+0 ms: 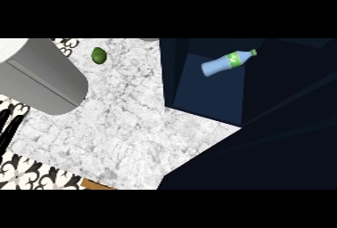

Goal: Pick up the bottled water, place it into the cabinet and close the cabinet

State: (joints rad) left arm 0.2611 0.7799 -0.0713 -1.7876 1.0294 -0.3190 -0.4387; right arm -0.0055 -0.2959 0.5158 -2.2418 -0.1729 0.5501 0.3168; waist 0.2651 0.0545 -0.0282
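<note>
The bottled water (227, 62), pale blue with a green label and green cap, lies on its side inside the dark blue cabinet (204, 95) at the upper right, with no hand touching it. A grey forearm (39, 75) crosses the upper left corner. Below it, at the left edge, the black fingers of my left hand (9, 124) show straight, holding nothing and far from the bottle. The rest of that hand is cut off by the edge. My right hand does not appear.
A white marble counter (125, 129) fills the middle. A small green fruit (99, 55) lies near its far edge. Dark cabinet panels (283, 142) cover the right side. Black-and-white patterned tiles (26, 176) show at the lower left.
</note>
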